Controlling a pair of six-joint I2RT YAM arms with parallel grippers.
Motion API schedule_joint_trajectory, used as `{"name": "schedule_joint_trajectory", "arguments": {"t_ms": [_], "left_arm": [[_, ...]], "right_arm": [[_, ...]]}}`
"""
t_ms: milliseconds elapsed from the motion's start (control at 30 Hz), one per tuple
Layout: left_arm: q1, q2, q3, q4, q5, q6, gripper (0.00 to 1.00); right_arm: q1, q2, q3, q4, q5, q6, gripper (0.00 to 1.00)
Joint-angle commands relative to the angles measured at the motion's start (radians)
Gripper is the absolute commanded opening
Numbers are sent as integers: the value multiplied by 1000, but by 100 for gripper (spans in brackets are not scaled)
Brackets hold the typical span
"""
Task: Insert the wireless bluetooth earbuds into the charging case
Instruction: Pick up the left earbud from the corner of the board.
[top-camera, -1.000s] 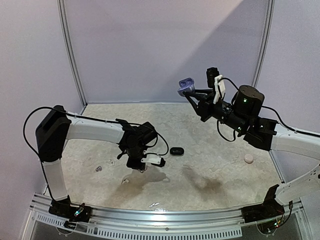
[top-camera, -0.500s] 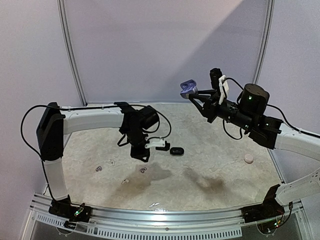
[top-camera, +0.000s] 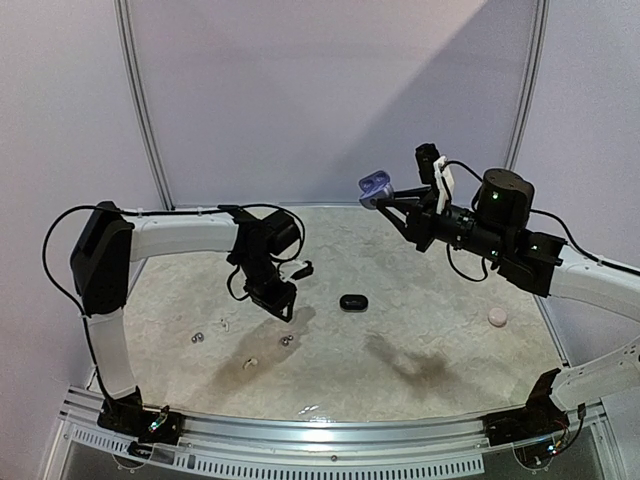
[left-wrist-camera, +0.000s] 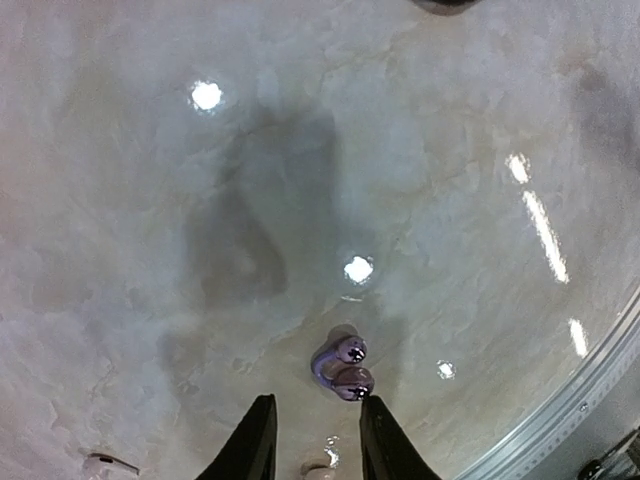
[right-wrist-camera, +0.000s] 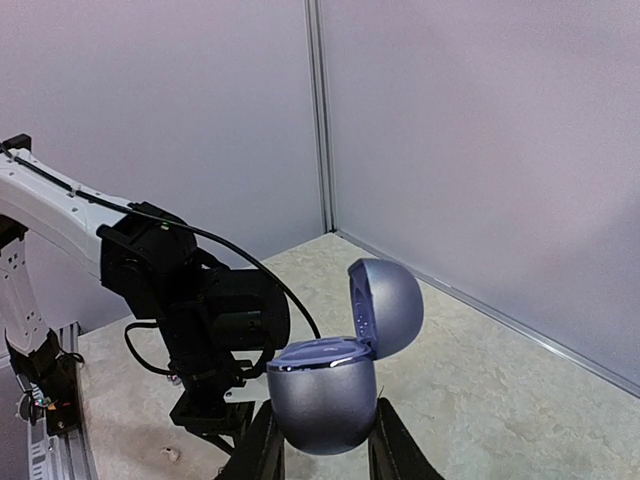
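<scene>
Since the left pincer (left-wrist-camera: 317, 405) hangs over the counter (left-wrist-camera: 450, 200) with its fingers apart and empty, the left arm is the nearer one. 2 shiny purple earbuds (left-wrist-camera: 342, 366) lie touching just ahead of its tips, toward its right finger, their line running roughly away from it. Open counter lies ahead and beside them; the rail (left-wrist-camera: 590, 388) is near. Far off and raised, the right pincer (right-wrist-camera: 322, 440) clamps the open charging case (right-wrist-camera: 325, 385).

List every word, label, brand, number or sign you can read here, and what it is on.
None: no text can be read in any view.
The open charging case in the right gripper shows a plain shell; the black case on the table is too small to tell.
</scene>
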Motion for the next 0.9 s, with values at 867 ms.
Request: {"name": "schedule_joint_trajectory", "arguments": {"t_ms": [867], "left_arm": [[-33,20,-188,205,13,-232,28]], "right_arm": [[-3,-74,-56,-96,45,-8,0]]}}
